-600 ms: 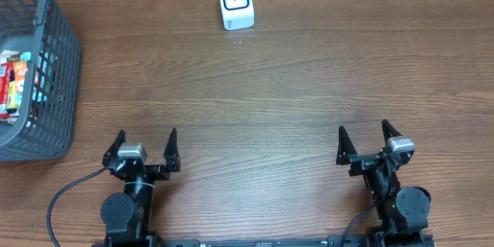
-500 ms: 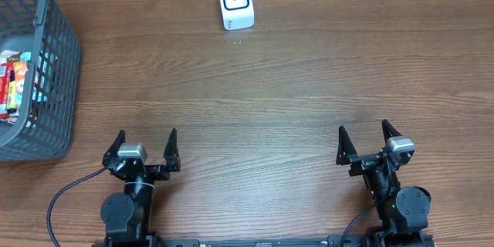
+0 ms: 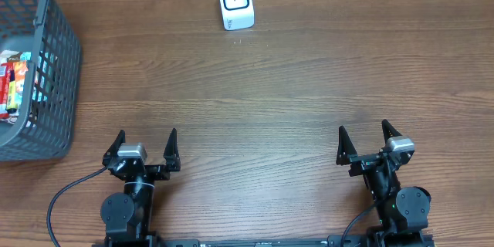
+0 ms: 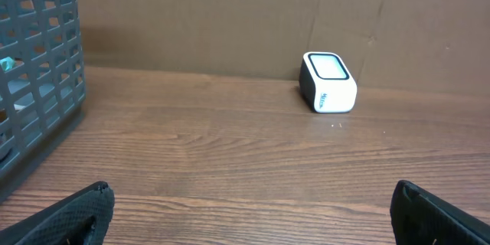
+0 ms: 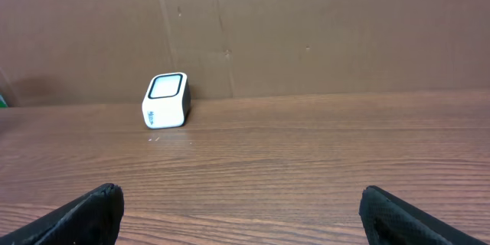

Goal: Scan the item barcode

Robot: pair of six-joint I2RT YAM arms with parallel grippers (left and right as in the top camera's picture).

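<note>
A white barcode scanner (image 3: 235, 2) with a pale, dark-rimmed window stands at the table's far edge; it also shows in the left wrist view (image 4: 328, 82) and the right wrist view (image 5: 165, 99). Colourful packaged items (image 3: 14, 82) lie inside the grey basket (image 3: 58, 85) at the left. My left gripper (image 3: 146, 140) rests open near the front edge, nothing between its fingers. My right gripper (image 3: 363, 135) is likewise open and holds nothing. Both stand far from the scanner, but the left one is near the basket.
The basket's mesh wall (image 4: 38, 69) fills the left of the left wrist view. A brown cardboard wall (image 5: 306, 31) backs the table behind the scanner. Wood-grain table (image 3: 270, 100) stretches between grippers and scanner.
</note>
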